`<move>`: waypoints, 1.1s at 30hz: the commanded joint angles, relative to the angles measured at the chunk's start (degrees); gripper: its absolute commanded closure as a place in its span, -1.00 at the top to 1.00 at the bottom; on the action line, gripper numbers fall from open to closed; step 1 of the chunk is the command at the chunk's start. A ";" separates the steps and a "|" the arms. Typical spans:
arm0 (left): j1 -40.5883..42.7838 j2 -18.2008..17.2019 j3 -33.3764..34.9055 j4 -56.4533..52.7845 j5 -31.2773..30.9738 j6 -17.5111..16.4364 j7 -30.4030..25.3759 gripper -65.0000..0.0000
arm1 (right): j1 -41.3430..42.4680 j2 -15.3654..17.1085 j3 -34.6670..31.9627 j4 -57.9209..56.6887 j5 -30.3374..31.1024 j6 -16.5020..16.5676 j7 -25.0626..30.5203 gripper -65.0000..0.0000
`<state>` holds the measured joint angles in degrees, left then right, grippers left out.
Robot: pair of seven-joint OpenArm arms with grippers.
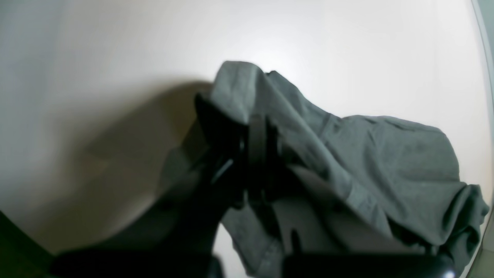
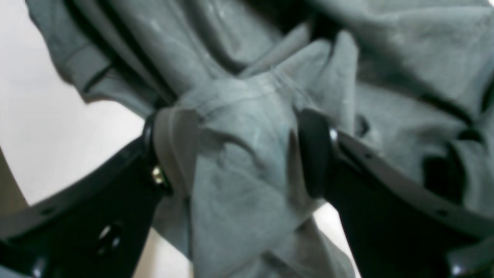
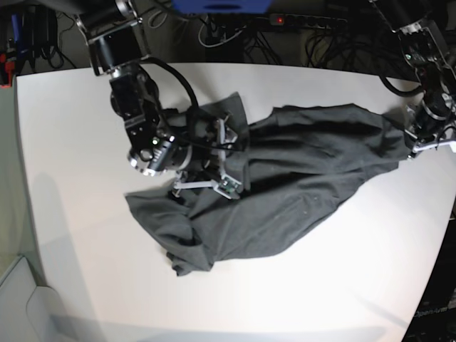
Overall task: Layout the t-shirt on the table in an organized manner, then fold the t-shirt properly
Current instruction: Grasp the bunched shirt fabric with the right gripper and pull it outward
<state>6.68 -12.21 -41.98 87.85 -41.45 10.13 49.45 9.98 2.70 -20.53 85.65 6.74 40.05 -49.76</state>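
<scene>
White table (image 3: 85,249) holds whole t-shirt (image 3: 299,185); wrist views show only folds.

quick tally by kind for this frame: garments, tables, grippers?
Garments: 1, the dark grey t-shirt
Tables: 1, the white table
Grippers: 2, the left gripper shut on the t-shirt's edge, the right gripper with jaws apart over bunched cloth
Total: 4

The left gripper (image 1: 256,154) was clamped shut on a raised fold of the dark grey t-shirt (image 1: 370,166), which draped away to its right over the white table (image 1: 115,58).
</scene>
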 commanded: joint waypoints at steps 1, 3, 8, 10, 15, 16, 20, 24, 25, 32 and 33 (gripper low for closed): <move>-0.57 -0.85 -0.27 1.16 -0.61 -0.24 -0.53 -0.98 | 1.58 -0.28 0.10 0.64 0.86 -0.05 1.10 0.26; -0.57 -0.85 -0.27 1.16 -0.61 -0.24 -0.53 -0.98 | 1.67 -0.28 0.10 0.20 0.86 -0.05 1.19 0.26; -0.57 -0.85 -0.27 1.16 -0.61 -0.24 -0.53 -0.98 | 1.41 -0.28 0.10 0.11 0.86 -0.05 3.38 0.00; -0.57 -0.85 -0.27 1.16 -0.61 -0.24 -0.53 -0.98 | 1.41 -0.28 0.10 0.11 0.86 -0.05 3.38 -0.28; -0.57 -0.85 -0.27 1.16 -0.61 -0.24 -0.53 -0.98 | 1.41 -0.11 0.18 0.20 0.95 -0.05 3.03 -0.99; -0.57 -0.85 -0.27 1.16 -0.61 -0.24 -0.53 -0.98 | 1.41 -0.02 0.27 0.20 0.95 -0.05 3.03 -0.97; -0.57 -0.85 -0.27 1.16 -0.61 -0.24 -0.53 -0.98 | 1.41 0.25 0.53 0.64 0.95 -0.05 3.38 -0.96; -0.57 -0.85 -0.35 1.07 -0.61 -0.24 -0.53 -0.98 | 1.06 2.00 2.73 4.86 1.13 -0.05 3.38 -0.96; -0.57 -0.85 -0.35 1.07 -0.61 -0.24 -0.53 -0.98 | 0.44 2.18 3.70 6.27 1.13 -0.05 3.38 -0.96; -0.48 -0.85 -0.35 0.98 -0.53 -0.24 -0.53 -0.98 | -0.97 4.11 12.58 13.47 1.13 -0.05 2.86 -0.96; -0.30 -0.85 -0.35 1.07 -0.53 -0.24 -0.53 -0.98 | -1.32 4.11 14.86 14.44 1.04 -0.05 2.86 -0.96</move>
<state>6.81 -12.19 -42.11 87.85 -41.45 10.17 49.52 7.77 6.61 -5.91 98.91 7.38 40.10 -48.05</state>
